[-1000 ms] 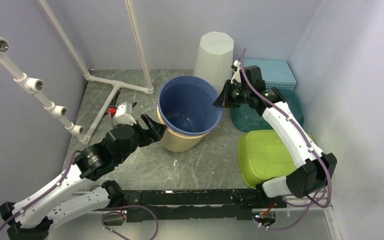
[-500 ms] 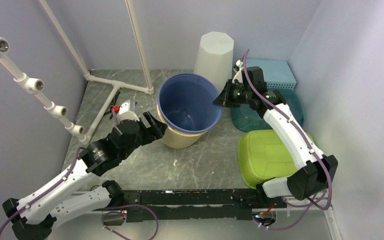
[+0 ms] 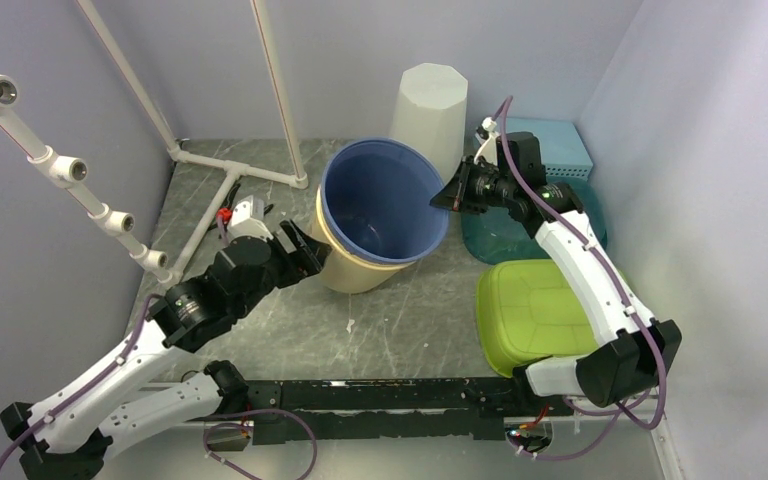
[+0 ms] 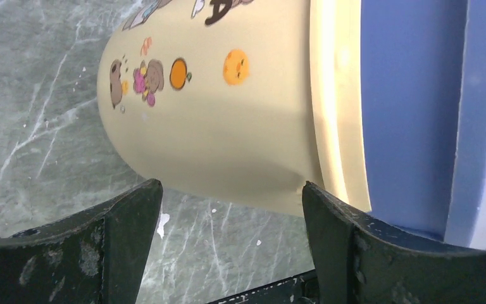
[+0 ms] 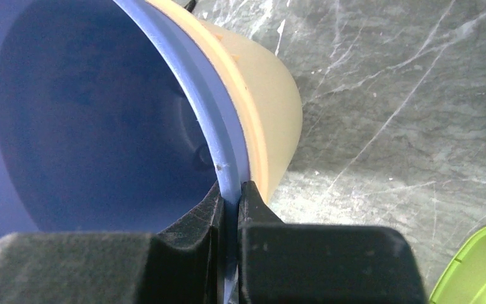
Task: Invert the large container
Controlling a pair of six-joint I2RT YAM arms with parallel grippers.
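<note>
Up and back a bit since before goes the big round blue plastic bucket point(image 3: 380, 205). It sits tipped inside the cream plastic tub point(image 3: 352, 272) on the grey table point(image 3: 400, 330). The right gripper point(image 3: 452, 198) pinches the blue rim tight. The left gripper point(image 3: 305, 252) is wide open beside the tub.

**Materials and Finish as Found**

The table point(image 3: 390, 330) presented a grey, marble-patterned surface, matt, with white veining. The beige container point(image 4: 228, 126) was smooth plastic with a soft sheen and printed cartoon figures. The blue container point(image 3: 380, 205) nested in it was smooth, semi-matt plastic. The fingers point(image 4: 126, 240) of the left gripper point(image 4: 230, 193) were black, matt and scuffed. The green lid point(image 3: 535, 315) was glossy plastic, and the teal basin point(image 3: 495, 243) appeared translucent plastic. The white bin point(image 3: 427, 105) looked matt.
</note>
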